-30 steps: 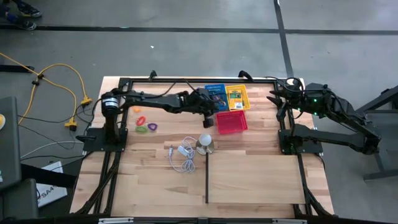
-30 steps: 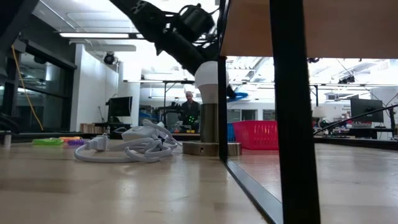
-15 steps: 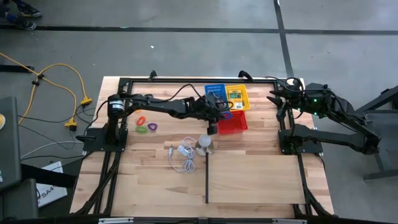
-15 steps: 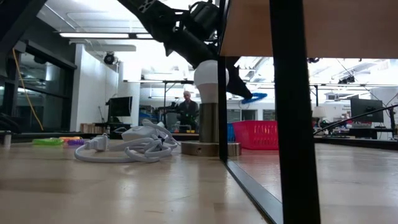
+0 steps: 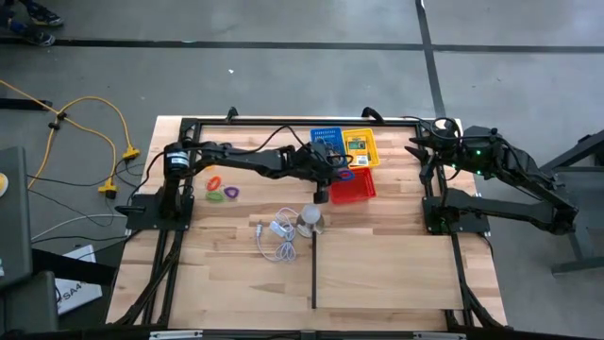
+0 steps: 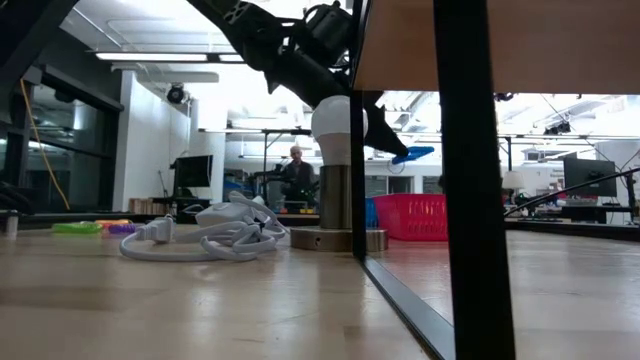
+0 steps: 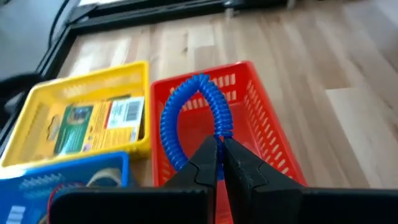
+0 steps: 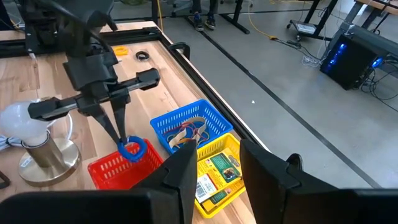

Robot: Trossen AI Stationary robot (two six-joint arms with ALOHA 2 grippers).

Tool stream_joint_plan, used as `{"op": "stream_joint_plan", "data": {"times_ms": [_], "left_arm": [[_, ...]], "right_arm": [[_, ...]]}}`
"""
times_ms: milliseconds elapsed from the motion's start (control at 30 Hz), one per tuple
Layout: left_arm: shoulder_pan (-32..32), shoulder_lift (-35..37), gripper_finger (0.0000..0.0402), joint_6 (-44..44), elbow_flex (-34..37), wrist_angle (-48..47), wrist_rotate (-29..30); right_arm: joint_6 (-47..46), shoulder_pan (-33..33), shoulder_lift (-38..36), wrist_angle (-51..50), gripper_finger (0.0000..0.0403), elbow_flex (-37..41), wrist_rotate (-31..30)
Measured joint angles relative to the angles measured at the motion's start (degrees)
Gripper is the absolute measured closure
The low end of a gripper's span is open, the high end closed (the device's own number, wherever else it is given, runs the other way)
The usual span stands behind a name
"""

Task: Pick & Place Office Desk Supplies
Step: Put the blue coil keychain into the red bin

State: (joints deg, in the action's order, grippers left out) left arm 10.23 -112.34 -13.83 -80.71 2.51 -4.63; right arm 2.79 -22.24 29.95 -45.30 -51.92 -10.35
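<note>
My left gripper [image 7: 219, 146] is shut on a blue coiled ring [image 7: 196, 115] above the red basket [image 5: 357, 187]; the right wrist view shows gripper [image 8: 122, 135] and ring [image 8: 132, 149] over that basket [image 8: 118, 169]. Beside it the yellow basket [image 7: 81, 115] holds a yellow-and-green packet [image 7: 93, 124], and the blue basket [image 8: 186, 127] holds rubber bands. Several coloured rings [image 5: 219, 187] lie on the table at the left. My right gripper [image 8: 214, 168] stands open at the table's right edge with nothing between its fingers. My left gripper pinches the blue ring's coil at one spot on its loop [image 7: 220, 129] between its two fingertips. The fingers slant down from the table's left side. The ring hangs past the fingertips, lifted clear above the red basket.
A white bulb on a silvery base [image 5: 310, 220] stands just near of the red basket, with a coiled white cord [image 5: 277, 238] to its left. A raised wooden board [image 5: 387, 272] covers the table's near right part.
My left gripper has carried the blue ring toward the table's right, from beside the red basket to above it, rolling a little; it is still moving slowly. The ring stays pinched and clear.
</note>
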Motion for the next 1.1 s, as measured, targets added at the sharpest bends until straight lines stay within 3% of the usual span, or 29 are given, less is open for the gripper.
{"op": "stream_joint_plan", "data": {"times_ms": [200, 400, 967, 1100], "left_arm": [[1.4, 0.0, 0.0396, -6.8, 0.0, 0.1, -9.4], [3.2, 0.0, 0.0396, -13.4, 0.0, 0.7, -14.5], [5.4, -2.4, 0.0395, -11.3, -0.2, 1.6, -15.2], [5.6, -2.4, 0.0377, -11.1, -0.2, 1.5, -14.9]], "right_arm": [[0.0, 0.0, 0.0, 0.0, 0.0293, 0.0, 0.0], [0.0, 0.0, 0.0, 0.0, 0.0293, 0.0, 0.0], [0.0, 0.0, 0.0, 0.0, 0.0293, 0.0, 0.0], [0.0, 0.0, 0.0, 0.0, 0.0293, 0.0, 0.0]]}}
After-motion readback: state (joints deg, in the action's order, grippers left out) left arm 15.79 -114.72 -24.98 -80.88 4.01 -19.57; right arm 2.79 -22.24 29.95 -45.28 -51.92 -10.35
